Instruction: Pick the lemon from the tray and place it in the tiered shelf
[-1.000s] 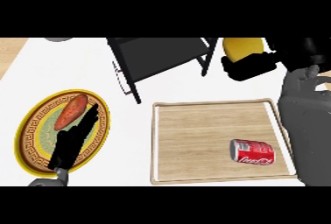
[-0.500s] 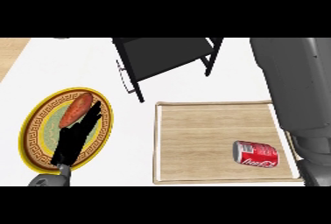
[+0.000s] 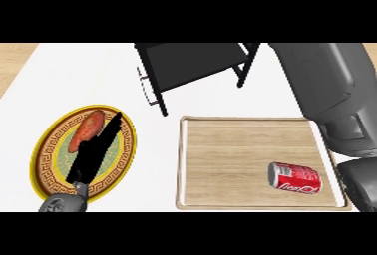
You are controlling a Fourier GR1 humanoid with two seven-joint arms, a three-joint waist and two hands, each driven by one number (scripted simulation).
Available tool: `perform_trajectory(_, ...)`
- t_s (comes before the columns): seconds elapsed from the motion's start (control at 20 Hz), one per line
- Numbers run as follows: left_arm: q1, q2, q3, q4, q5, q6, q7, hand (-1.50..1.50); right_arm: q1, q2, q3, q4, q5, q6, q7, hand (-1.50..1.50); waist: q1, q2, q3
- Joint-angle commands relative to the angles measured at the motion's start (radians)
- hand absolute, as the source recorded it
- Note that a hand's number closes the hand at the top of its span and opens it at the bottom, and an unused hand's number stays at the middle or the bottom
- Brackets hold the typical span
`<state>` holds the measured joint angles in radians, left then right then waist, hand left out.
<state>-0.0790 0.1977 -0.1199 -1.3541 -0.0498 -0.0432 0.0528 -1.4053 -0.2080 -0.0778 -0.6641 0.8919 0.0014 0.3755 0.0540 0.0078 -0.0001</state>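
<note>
Lemon: not visible anywhere in the head view at this moment, so its position cannot be stated, nor its relation to either hand. At far left, the left hand (image 3: 94,149) shows as a black shape over the yellow patterned plate (image 3: 44,159), fingers straight and holding nothing, beside the orange-red food item (image 3: 85,130) on that plate; its grey forearm enters at the lower edge. At upper centre stands the tiered shelf (image 3: 195,62), dark grey with black legs, and no lemon can be seen on its visible level. Below it lies the wooden tray (image 3: 243,144), carrying only a red soda can (image 3: 295,177) on its side toward the lower right corner. At far right the right forearm (image 3: 331,99) fills the edge from top to bottom, whereas a second ago the right hand was seen up beside the shelf with a yellow object in it. That hand is now out of view, so its fingers and any load cannot be told. Judgement: the lemon is off the tray and placement is probably under way or just finished, but these pictures cannot confirm it.
</note>
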Motion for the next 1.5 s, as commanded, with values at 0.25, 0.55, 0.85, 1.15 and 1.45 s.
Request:
perform_trajectory(0.25,0.007,-0.019,-0.031,-0.015,-0.018,-0.005,0.009,0.00,-0.062,0.066,-0.015,0.257,0.025,-0.067,-0.064,1.50,0.034,0.024,-0.002)
perform_trajectory(0.55,0.007,-0.011,-0.025,-0.009,-0.012,-0.016,-0.006,0.00,-0.006,0.102,-0.286,0.250,-0.247,-0.043,-0.068,-1.50,0.048,0.031,0.005)
perform_trajectory(0.85,-0.031,-0.026,-0.027,0.000,-0.017,-0.010,0.009,0.00,-0.015,0.133,-0.453,0.251,-0.406,-0.094,-0.157,-1.50,0.056,0.040,0.002)
perform_trajectory(1.15,-0.020,-0.019,-0.025,0.004,-0.030,-0.004,0.008,0.00,-0.028,0.116,-0.538,0.250,-0.460,-0.261,-0.313,-1.50,0.042,0.033,0.000)
perform_trajectory(1.45,0.025,-0.006,-0.006,-0.014,-0.009,-0.017,-0.019,0.00,-0.036,0.022,-0.603,0.222,-0.484,-0.438,-0.332,-1.50,0.015,0.017,0.000)
